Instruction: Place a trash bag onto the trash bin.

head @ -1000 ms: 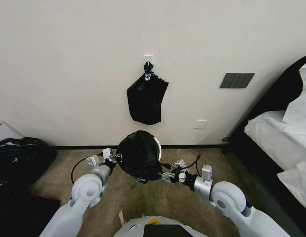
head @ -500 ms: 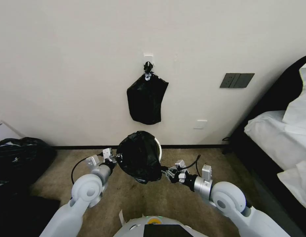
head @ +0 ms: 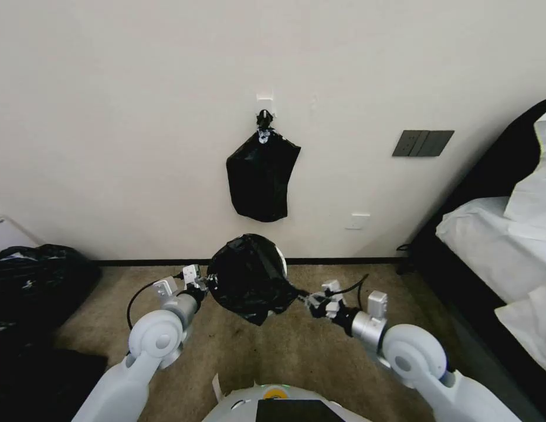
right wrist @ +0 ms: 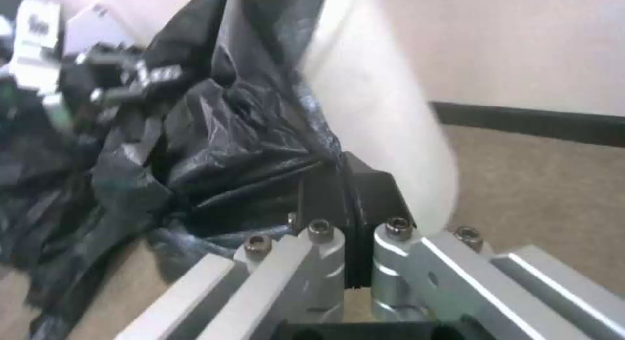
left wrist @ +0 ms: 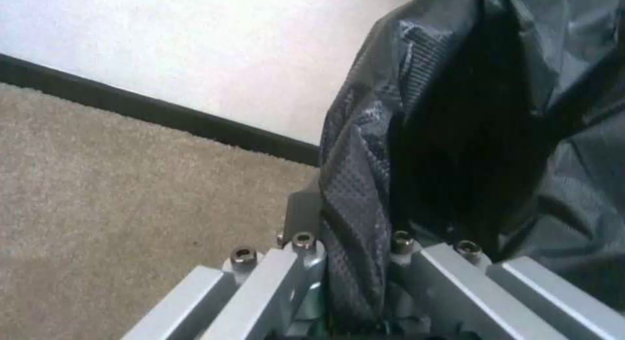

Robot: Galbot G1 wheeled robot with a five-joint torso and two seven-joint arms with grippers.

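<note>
Pinching the trash bag [head: 249,278] hem, left claw [head: 206,283] and right claw [head: 304,296] should stretch it evenly over the trash bin [head: 282,264] rim.

trash bag [head: 249,280]: glossy black, fine woven-looking texture up close
trash bin [right wrist: 384,135]: cream-white
carpet [head: 308,351]: tan-brown
wall [head: 138,117]: off-white
baseboard [left wrist: 156,116]: black
hanging bag bundle [head: 260,179]: black

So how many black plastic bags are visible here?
3: the trash bag stretched between both end effectors at the bin, a bundle hanging on the wall, a bulky sack left; more may be hidden.
</note>
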